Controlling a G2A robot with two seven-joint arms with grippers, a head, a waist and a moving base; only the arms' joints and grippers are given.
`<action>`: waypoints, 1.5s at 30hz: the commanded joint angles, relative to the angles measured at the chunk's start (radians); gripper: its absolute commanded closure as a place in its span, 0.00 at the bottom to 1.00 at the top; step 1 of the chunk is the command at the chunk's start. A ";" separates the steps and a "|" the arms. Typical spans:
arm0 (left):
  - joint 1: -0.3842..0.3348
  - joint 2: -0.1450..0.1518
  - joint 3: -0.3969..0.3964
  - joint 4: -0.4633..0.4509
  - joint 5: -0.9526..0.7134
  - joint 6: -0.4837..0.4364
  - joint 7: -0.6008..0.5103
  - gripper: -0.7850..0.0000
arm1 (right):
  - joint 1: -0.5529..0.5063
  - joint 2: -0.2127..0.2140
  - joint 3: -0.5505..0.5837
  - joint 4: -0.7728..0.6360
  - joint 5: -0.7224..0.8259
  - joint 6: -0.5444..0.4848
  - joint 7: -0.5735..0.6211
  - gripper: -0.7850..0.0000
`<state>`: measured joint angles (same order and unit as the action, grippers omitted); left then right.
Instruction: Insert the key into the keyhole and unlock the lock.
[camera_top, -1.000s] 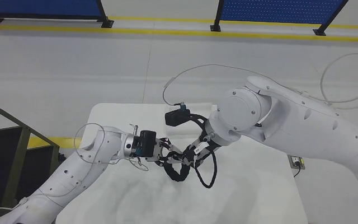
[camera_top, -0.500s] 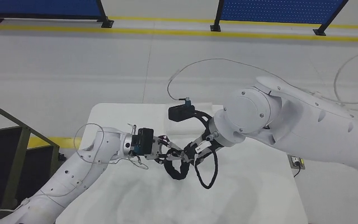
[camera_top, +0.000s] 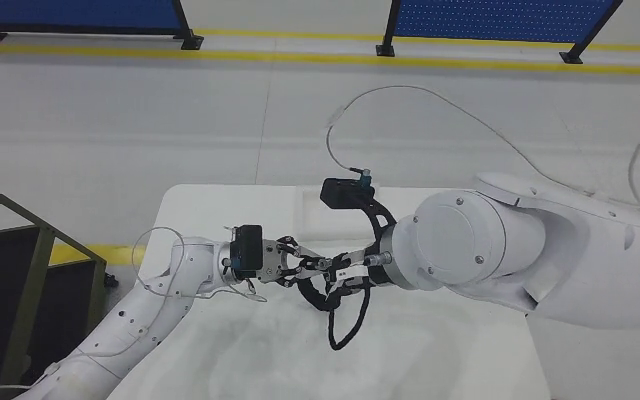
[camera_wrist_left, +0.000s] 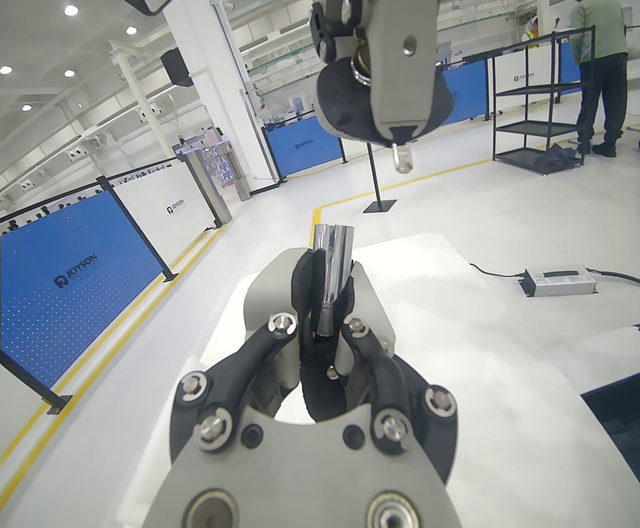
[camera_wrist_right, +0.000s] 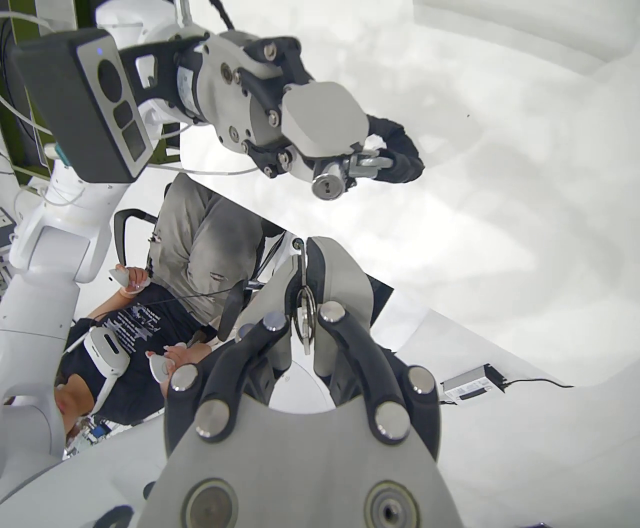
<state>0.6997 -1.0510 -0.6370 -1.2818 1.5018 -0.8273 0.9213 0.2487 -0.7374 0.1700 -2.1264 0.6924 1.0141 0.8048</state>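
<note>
My left gripper is shut on a chrome cylinder lock, held above the white table. The lock's round face with the keyhole points toward my right gripper. That gripper is shut on a small metal key with a ring. In the left wrist view the key's tip sticks out of the right gripper, a short way off from the lock's open end and to one side of it. In the top view the left gripper and right gripper face each other over the table's middle.
A black cable loop hangs from the right wrist over the table. A black camera module stands up from the right arm. A grey power brick lies on the floor beyond the table edge. Blue barriers line the far floor.
The right arm's big joint and camera module have swung to the right while its gripper stayed near the left one. The left gripper has drawn back slightly to the left. Both keep their hold.
</note>
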 joint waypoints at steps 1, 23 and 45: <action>0.003 -0.003 -0.001 0.005 -0.009 -0.010 0.006 1.00 | -0.002 0.007 0.000 0.000 -0.031 -0.002 0.003 1.00; -0.006 -0.043 0.007 0.041 -0.004 -0.055 0.016 1.00 | -0.025 -0.011 0.000 -0.032 -0.143 -0.002 0.004 1.00; 0.003 -0.051 -0.006 0.043 -0.008 -0.060 0.012 1.00 | -0.050 -0.033 0.000 0.001 -0.161 -0.002 0.004 1.00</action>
<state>0.7023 -1.1015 -0.6427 -1.2387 1.4947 -0.8878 0.9323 0.1988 -0.7710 0.1700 -2.1251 0.5315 1.0123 0.8084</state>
